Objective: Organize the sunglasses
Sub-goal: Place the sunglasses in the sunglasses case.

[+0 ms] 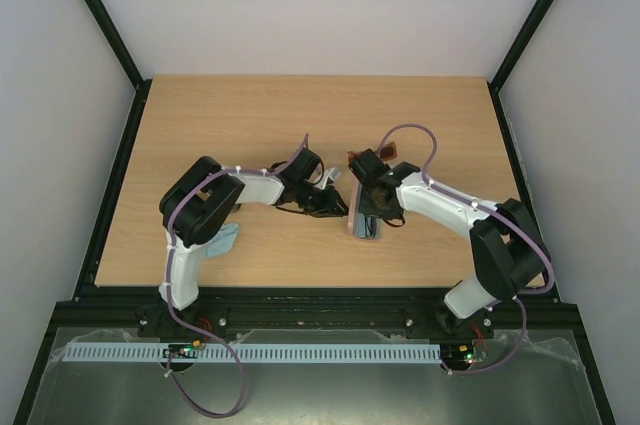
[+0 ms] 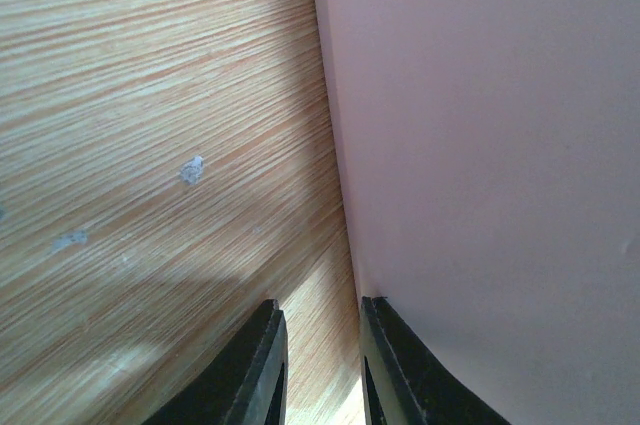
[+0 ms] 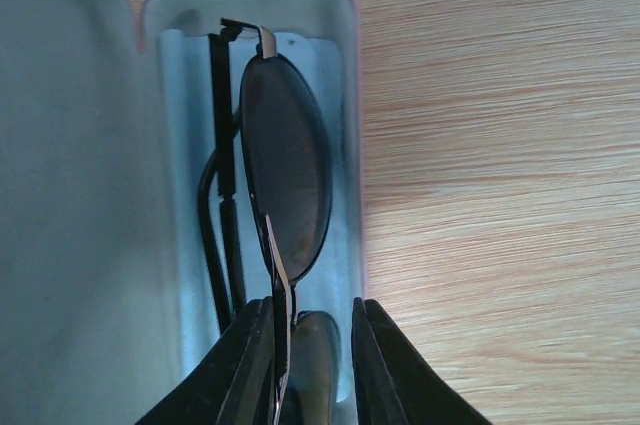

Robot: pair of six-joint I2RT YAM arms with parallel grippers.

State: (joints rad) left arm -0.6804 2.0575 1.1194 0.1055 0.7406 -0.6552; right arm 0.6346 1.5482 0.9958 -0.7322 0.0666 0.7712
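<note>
The black wire aviator sunglasses [image 3: 285, 165] lie folded inside the open pink case [image 3: 345, 15], on its pale blue lining. My right gripper [image 3: 312, 305] is open right over them. Its left finger touches the bridge and the other finger stands by the case wall. In the top view my right gripper [image 1: 370, 215] is over the case [image 1: 356, 227]. My left gripper [image 2: 320, 303] is open and empty, with one finger against the pink case's outer side [image 2: 480, 145] at the table. Reddish-brown bits [image 1: 392, 153] behind the right wrist look like the plastic-framed pair, mostly hidden.
The case lid [image 3: 70, 195] stands open on the left of the right wrist view. A light blue cloth [image 1: 228, 238] lies by the left arm's elbow. Both arms meet at the middle of the wooden table [image 1: 200, 125], with black frame rails along its sides.
</note>
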